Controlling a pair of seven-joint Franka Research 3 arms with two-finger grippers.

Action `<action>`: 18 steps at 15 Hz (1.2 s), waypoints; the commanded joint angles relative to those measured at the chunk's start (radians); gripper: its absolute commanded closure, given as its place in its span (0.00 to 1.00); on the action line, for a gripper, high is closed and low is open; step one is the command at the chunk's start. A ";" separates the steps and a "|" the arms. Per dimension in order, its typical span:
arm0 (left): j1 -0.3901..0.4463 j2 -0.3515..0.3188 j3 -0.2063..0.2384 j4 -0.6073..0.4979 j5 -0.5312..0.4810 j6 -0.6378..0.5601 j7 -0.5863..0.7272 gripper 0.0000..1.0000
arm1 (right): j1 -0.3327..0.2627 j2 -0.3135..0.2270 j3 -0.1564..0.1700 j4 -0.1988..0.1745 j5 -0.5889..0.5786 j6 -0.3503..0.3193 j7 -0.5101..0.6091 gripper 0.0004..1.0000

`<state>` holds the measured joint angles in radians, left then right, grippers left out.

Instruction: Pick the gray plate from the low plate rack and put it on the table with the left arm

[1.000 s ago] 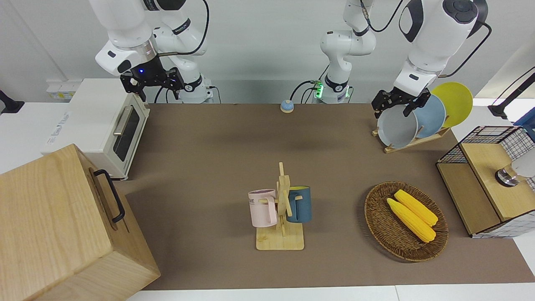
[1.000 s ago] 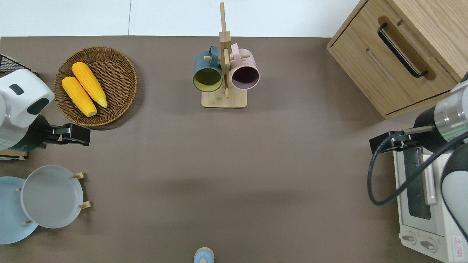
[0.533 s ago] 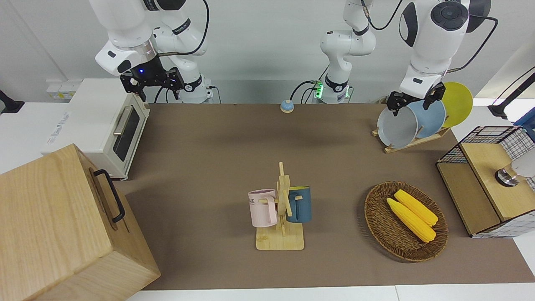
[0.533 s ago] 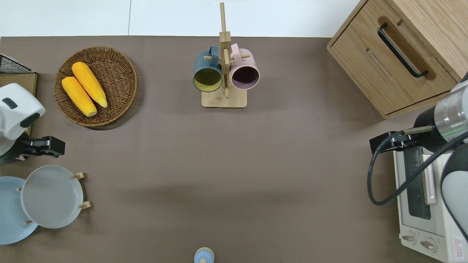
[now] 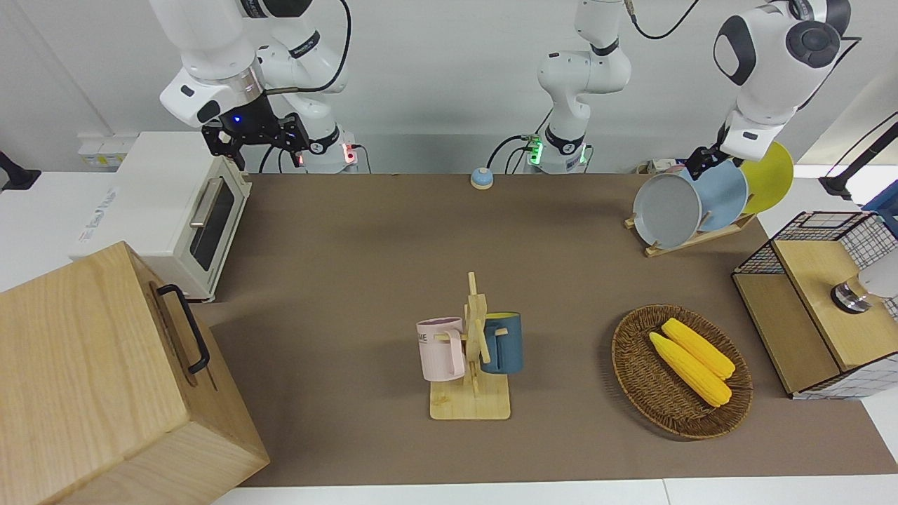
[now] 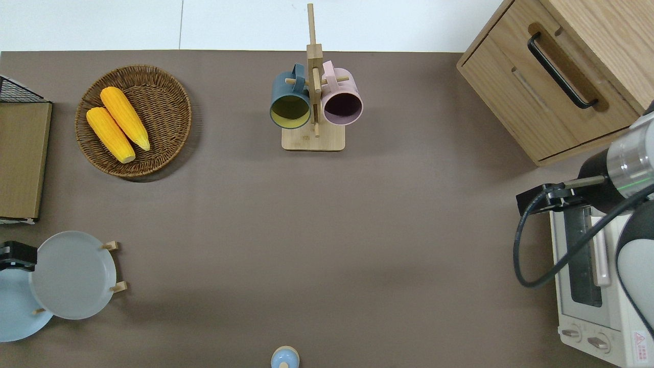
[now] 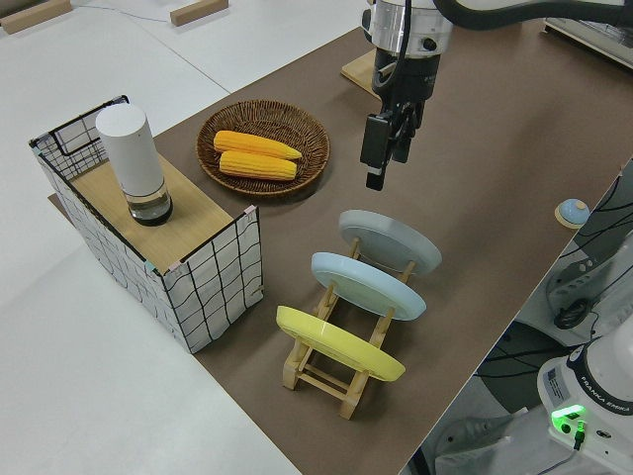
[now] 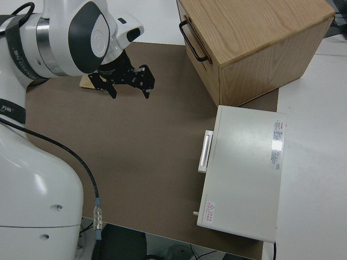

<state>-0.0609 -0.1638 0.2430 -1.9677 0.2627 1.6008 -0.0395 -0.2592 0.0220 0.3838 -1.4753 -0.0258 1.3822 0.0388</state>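
The gray plate [image 5: 666, 210] stands on edge in the low plate rack [image 5: 691, 240] near the left arm's end of the table [image 5: 351, 245]. It also shows in the overhead view [image 6: 71, 274] and the left side view [image 7: 389, 240]. My left gripper [image 5: 701, 163] hangs open and empty in the air. The overhead view shows the gripper [image 6: 13, 254] over the edge where the gray plate meets the light-blue one. The left side view shows the gripper [image 7: 379, 168] well above the plates, touching nothing. My right gripper [image 5: 256, 146] is parked and open.
A light-blue plate [image 5: 722, 200] and a yellow plate [image 5: 772, 175] stand in the same rack. A wicker basket with two corn cobs [image 5: 680, 372], a mug stand [image 5: 473, 351], a wire basket [image 5: 814, 301], a toaster oven [image 5: 175, 203] and a wooden cabinet [image 5: 91, 379] stand around.
My left gripper has moved toward the robots and toward the left arm's end of the table, from beside the corn basket to over the plates' edge. The gray plate has not moved.
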 commanded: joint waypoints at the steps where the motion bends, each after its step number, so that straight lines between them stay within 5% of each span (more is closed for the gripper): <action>1: 0.030 -0.054 0.005 -0.170 -0.092 0.137 -0.003 0.00 | -0.023 -0.002 0.020 0.006 -0.006 -0.012 0.012 0.02; 9: 0.030 -0.046 0.044 -0.298 -0.099 0.260 0.016 0.01 | -0.023 -0.004 0.020 0.007 -0.006 -0.011 0.012 0.02; 10: 0.030 -0.045 0.050 -0.298 -0.099 0.260 0.023 0.10 | -0.023 -0.002 0.021 0.007 -0.006 -0.011 0.012 0.02; 13: 0.030 -0.045 0.050 -0.296 -0.099 0.240 0.027 0.71 | -0.023 -0.002 0.021 0.007 -0.006 -0.011 0.012 0.02; 18: 0.029 -0.046 0.052 -0.283 -0.097 0.229 0.024 0.86 | -0.023 -0.002 0.021 0.007 -0.006 -0.011 0.012 0.02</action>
<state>-0.0321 -0.1807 0.2885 -2.2345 0.1708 1.8344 -0.0281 -0.2592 0.0220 0.3838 -1.4753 -0.0258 1.3822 0.0388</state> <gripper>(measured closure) 0.846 0.013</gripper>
